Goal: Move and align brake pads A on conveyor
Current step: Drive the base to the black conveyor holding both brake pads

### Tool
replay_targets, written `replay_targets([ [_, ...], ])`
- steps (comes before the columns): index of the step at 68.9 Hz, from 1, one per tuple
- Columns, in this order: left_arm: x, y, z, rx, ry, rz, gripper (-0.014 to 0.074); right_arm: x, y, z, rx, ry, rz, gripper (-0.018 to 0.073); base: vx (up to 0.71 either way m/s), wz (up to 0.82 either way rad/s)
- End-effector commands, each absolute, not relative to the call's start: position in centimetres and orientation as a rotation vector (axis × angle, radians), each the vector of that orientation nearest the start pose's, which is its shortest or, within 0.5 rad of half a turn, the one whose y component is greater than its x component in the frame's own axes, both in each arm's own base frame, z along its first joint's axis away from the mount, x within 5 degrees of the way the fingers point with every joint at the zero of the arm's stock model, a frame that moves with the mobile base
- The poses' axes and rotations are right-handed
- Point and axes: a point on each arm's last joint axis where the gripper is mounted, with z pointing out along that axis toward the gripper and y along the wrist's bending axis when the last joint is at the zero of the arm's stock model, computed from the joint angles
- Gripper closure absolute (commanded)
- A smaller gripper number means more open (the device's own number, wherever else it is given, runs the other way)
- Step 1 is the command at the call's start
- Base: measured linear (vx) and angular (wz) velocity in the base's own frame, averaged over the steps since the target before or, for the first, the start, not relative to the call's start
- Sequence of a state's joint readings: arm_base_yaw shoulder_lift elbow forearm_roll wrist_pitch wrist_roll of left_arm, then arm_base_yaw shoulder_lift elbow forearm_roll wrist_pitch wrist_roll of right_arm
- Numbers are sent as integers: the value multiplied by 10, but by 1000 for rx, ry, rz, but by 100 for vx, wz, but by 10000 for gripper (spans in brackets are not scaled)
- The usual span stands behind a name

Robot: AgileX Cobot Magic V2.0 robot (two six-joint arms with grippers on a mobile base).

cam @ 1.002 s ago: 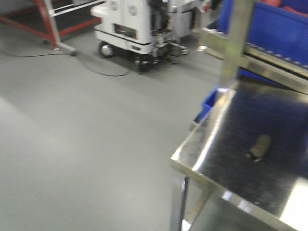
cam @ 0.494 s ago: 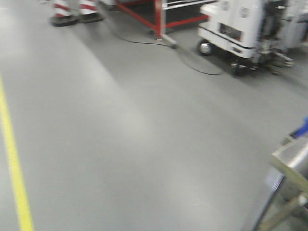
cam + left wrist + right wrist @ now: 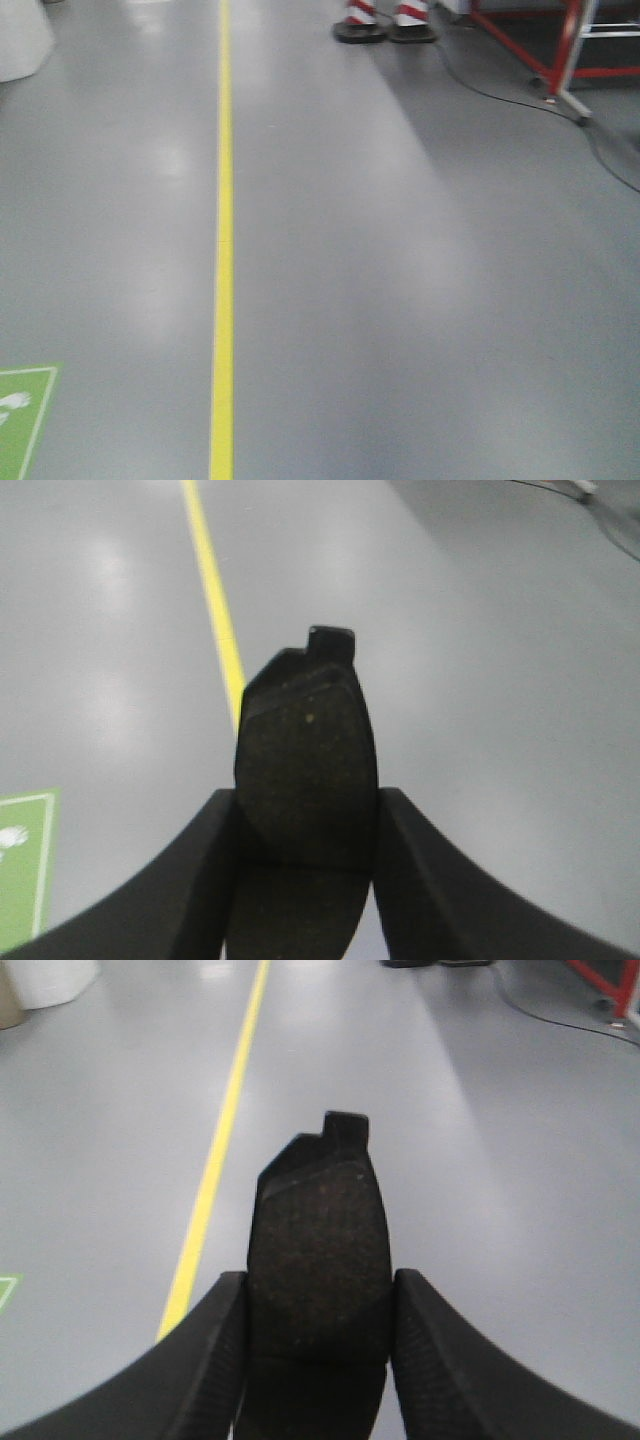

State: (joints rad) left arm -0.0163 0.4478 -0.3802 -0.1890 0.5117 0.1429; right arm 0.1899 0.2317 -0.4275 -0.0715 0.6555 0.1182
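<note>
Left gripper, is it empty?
No, the left gripper has a dark brake pad pinched between its two fingers, above the grey floor.

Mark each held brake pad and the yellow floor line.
left brake pad (image 3: 308, 770): left wrist view, rough face centre.
right brake pad (image 3: 320, 1255): right wrist view, rough face centre.
yellow floor line (image 3: 224, 250): front view, mid-length.

Lower end of left pad (image 3: 308, 730) hidden inside left gripper (image 3: 308, 795); right pad (image 3: 320, 1210) likewise inside right gripper (image 3: 320, 1278). Top edge crops striped posts (image 3: 385, 15), possibly cones; green floor sign (image 3: 18, 420) cropped too.
</note>
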Motion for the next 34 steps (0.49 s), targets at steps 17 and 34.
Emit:
replay_targets([
  [17, 96, -10, 282, 29, 1940, -127, 603, 55, 7, 301, -109, 1824, 120, 571, -4, 48],
  [34, 96, -10, 281, 29, 1941, -127, 603, 55, 7, 301, -109, 1824, 120, 571, 5, 7],
])
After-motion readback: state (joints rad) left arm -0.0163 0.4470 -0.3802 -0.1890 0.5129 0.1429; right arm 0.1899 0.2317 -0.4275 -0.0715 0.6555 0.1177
